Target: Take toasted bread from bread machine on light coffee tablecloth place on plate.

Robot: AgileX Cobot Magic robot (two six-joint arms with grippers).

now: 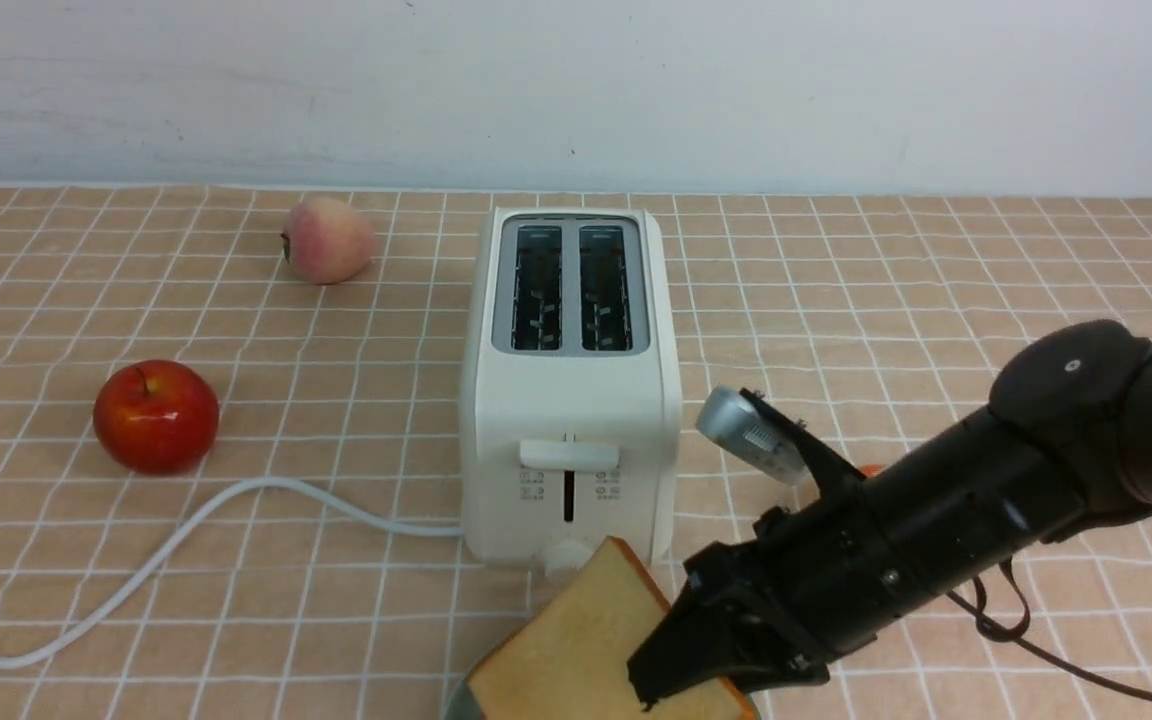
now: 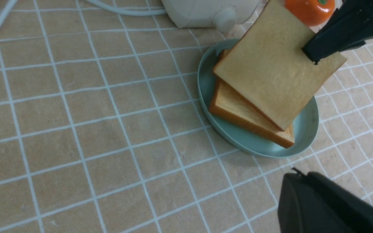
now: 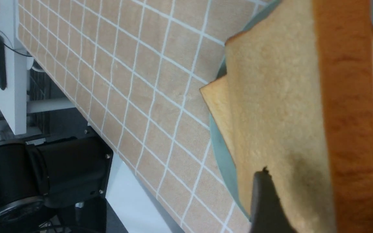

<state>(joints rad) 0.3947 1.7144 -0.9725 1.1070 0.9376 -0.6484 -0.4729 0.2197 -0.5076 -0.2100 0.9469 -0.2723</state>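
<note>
One dark bulk at the edge of the left wrist view was the left gripper (image 2: 319, 200), its fingers together, above the light coffee tablecloth (image 2: 76, 129). Beyond it sat the plate (image 2: 257, 147), just in front of the bread machine (image 1: 571, 440). Both pieces of toasted bread (image 2: 270, 68) were there. The lower slice (image 2: 238, 110) lay flat on the plate. The upper slice (image 1: 576, 640) stood tilted over it, its low corner resting on the lower one and the middle of its high edge between the fingers of the right gripper (image 1: 651, 690). Those fingers stood one on each side of that edge, but whether they pinched it or stood clear I could not tell.

Behind the plate, the bread machine faced the robot, with its knob (image 1: 566, 560) low and its lever (image 1: 569, 455) above. A white cord (image 1: 186, 530) curled off to the left. An orange fruit (image 2: 309, 9) lay right of the machine, a red apple (image 1: 156, 415) well to its left, and a peach (image 1: 328, 240) farther back.
</note>
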